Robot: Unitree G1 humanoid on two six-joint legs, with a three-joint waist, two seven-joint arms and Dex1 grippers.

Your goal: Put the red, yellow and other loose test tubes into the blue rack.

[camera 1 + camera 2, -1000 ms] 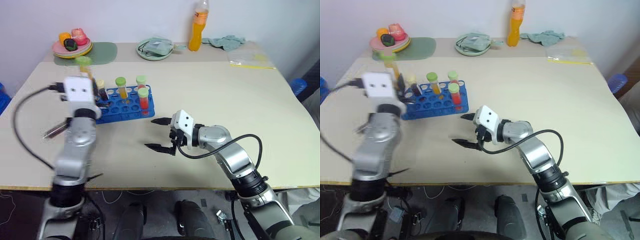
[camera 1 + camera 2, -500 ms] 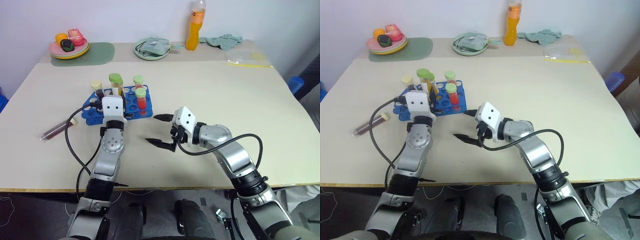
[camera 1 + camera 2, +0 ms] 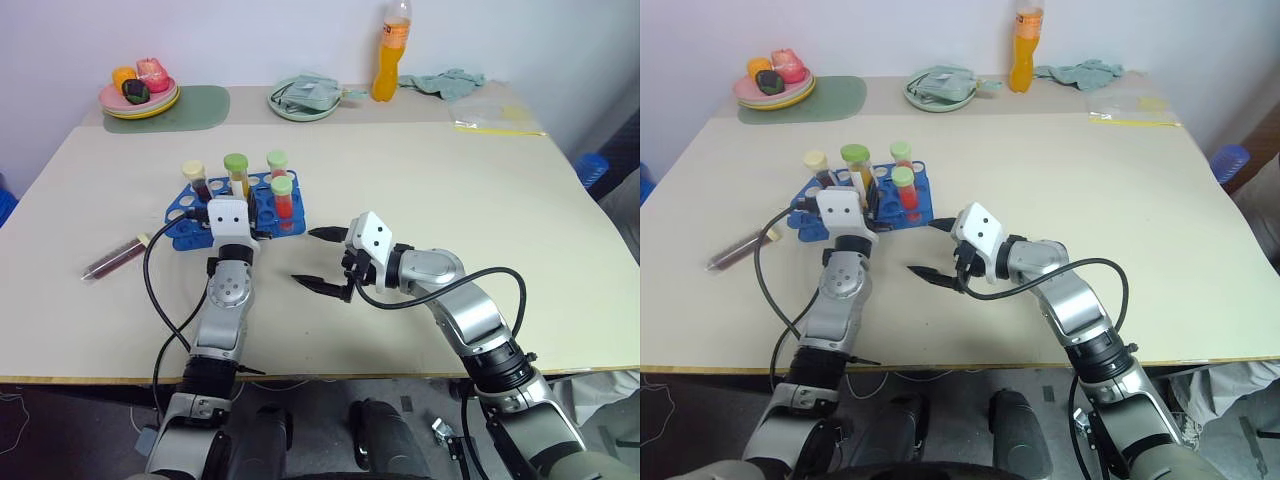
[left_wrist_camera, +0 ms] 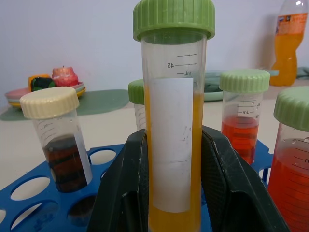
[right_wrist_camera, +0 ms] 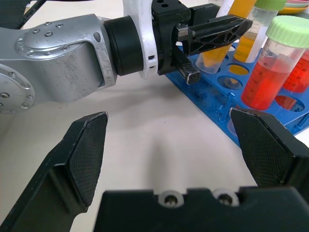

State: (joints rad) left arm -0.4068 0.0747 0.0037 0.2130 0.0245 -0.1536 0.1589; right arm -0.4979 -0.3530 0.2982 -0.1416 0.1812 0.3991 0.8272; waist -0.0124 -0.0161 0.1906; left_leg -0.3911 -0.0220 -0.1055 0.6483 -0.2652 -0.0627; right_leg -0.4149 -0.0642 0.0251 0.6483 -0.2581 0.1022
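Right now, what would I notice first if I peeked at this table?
Probably the blue rack with colourful tubes, where the left gripper grips a yellow tube with a green cap. Beside the rack the right gripper waits open, and one dark tube lies loose on the table.

Along the far edge of the table [image 3: 480,190] a plate of fruit [image 3: 140,92] sits at the left on a green mat [image 3: 200,103]. A green dish [image 3: 310,98] is mid-way along, beside an upright orange drink bottle [image 3: 393,52]. Right of that lie a crumpled teal cloth [image 3: 445,82] and a clear plastic bag [image 3: 497,118].
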